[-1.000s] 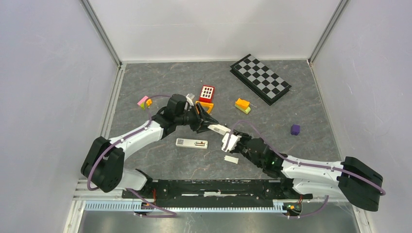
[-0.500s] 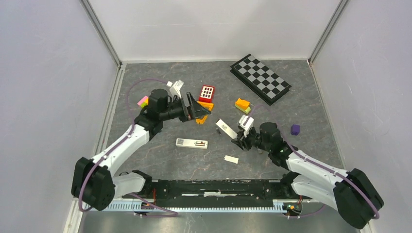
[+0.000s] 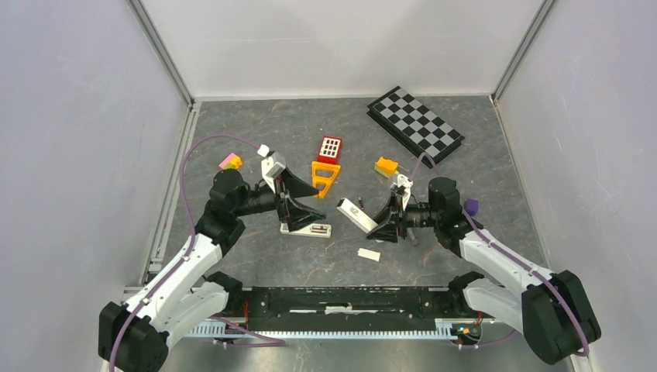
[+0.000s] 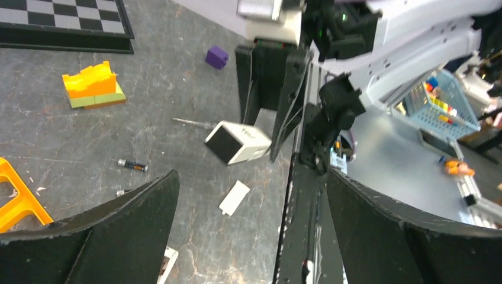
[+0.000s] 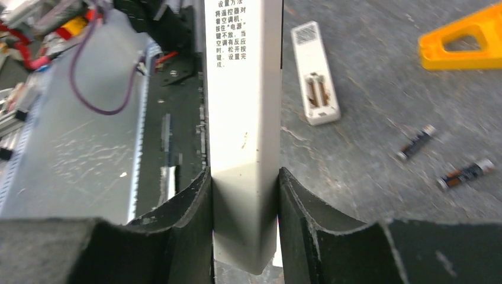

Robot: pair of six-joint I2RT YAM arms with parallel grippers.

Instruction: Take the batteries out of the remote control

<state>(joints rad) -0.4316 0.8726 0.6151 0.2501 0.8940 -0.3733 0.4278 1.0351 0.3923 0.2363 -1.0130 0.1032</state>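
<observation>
At the middle of the grey table [image 3: 256,256], the right gripper [image 3: 381,220] is clenched on one end of a white remote [image 3: 354,212]. The remote's long axis runs out from the jaws leftward and a little far, so its free end points toward the left gripper [image 3: 297,200]. That gripper is spread wide with nothing in it, and is the arm placed to work on that end. A second remote [image 3: 306,229] lies flat beside the left gripper on its near side, compartment uncovered. Two batteries [image 5: 416,142] lie loose on the far side of the held remote; whether any sit inside it cannot be told.
</observation>
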